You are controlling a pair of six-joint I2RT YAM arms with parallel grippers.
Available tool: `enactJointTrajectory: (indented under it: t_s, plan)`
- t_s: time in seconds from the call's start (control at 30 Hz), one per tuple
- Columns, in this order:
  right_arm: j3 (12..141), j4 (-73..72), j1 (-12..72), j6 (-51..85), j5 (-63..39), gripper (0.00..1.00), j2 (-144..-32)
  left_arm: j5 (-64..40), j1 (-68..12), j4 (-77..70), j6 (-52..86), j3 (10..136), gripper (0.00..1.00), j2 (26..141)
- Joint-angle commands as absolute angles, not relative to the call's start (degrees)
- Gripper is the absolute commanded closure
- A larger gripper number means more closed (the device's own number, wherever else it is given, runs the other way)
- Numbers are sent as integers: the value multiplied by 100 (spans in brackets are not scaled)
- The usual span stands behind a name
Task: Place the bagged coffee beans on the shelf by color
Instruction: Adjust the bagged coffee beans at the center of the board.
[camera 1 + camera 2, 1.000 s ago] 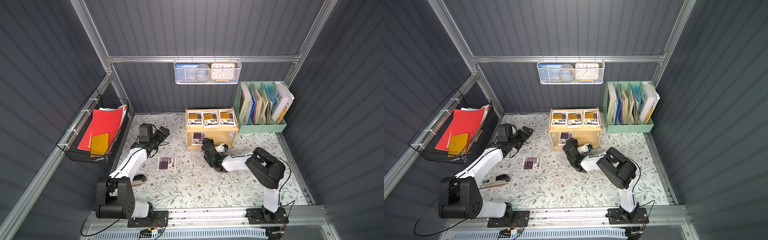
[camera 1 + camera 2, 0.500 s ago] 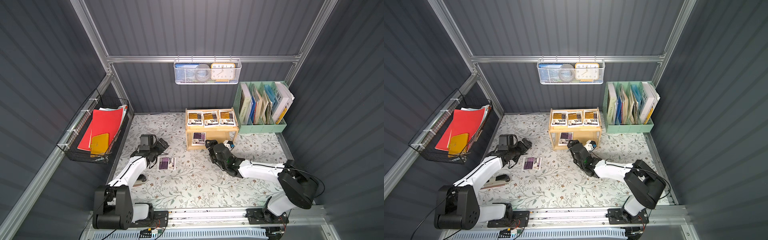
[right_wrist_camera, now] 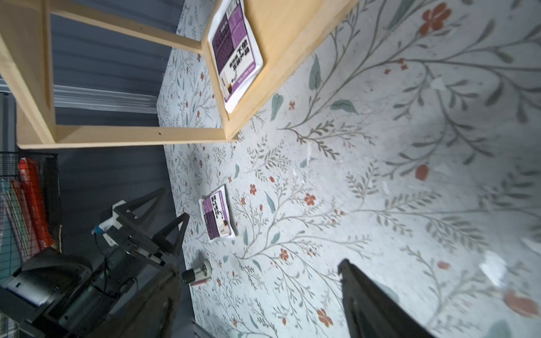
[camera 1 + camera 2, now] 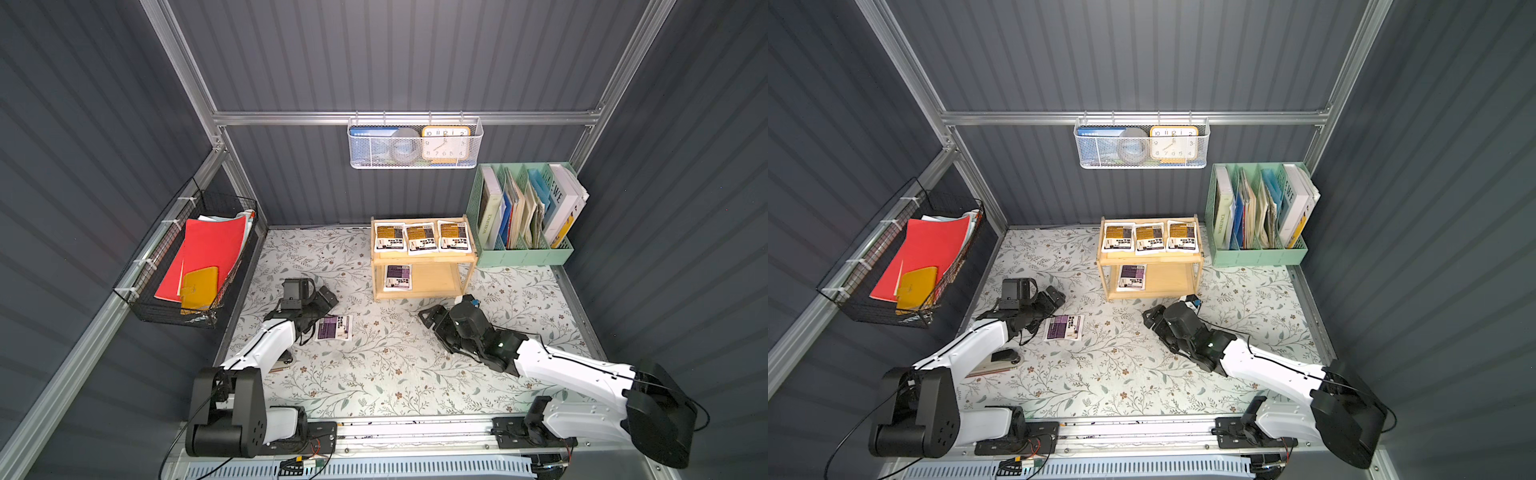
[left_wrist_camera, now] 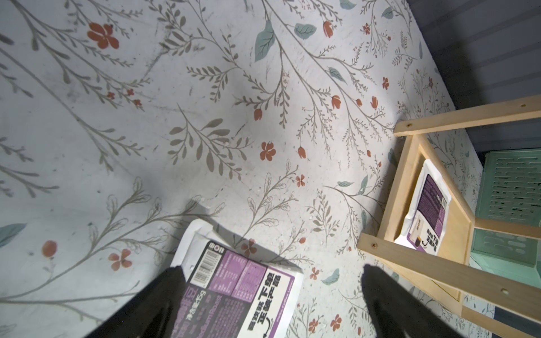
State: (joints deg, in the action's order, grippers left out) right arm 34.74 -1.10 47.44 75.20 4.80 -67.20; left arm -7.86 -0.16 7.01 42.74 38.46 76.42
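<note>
Purple pouch [image 4: 333, 327] unmoved; L gripper [image 5: 272, 270] closer, maybe touching; R gripper [image 3: 257, 264] off shelf [image 4: 424, 259].

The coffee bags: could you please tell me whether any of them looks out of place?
Yes: one purple bag lies on the floral mat by the open left gripper, off the shelf; its purple match sits on the lower tier.

Tabletop [image 4: 374, 374]: pale grey-white cover printed with grey-green leafy sprigs and small red-orange flowers. Shelf [image 4: 424, 261]: plain light wood. Three yellow-orange pouches [image 4: 420, 237]: white with black text. Shelved purple pouch [image 4: 398, 277] and loose purple pouch [image 4: 335, 327]: white, purple panels, black text. File organizer [image 4: 523, 254]: mint green. Side basket [image 4: 166, 313]: black wire. Folder [image 4: 212, 249]: red. Walls [image 4: 374, 62]: dark blue-grey, vertically ribbed. Clock [image 4: 445, 143]: orange rim.
</note>
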Motion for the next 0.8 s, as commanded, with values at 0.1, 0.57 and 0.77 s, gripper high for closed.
enactJointTrajectory:
  t_s: [0.1, 0.57, 0.77]
  plan:
    - [3249, 395, 4816, 7341, 201, 12, -6270, -926, -316, 373, 4401, 3574, 0, 7743]
    - [3404, 203, 5052, 7333, 24, 12, -6695, -871, -1125, 118, 5180, 3167, 0, 7070]
    - [3833, 42, 5277, 7138, -43, 12, -7312, 19, -1116, 1234, 4739, 3920, 0, 6572]
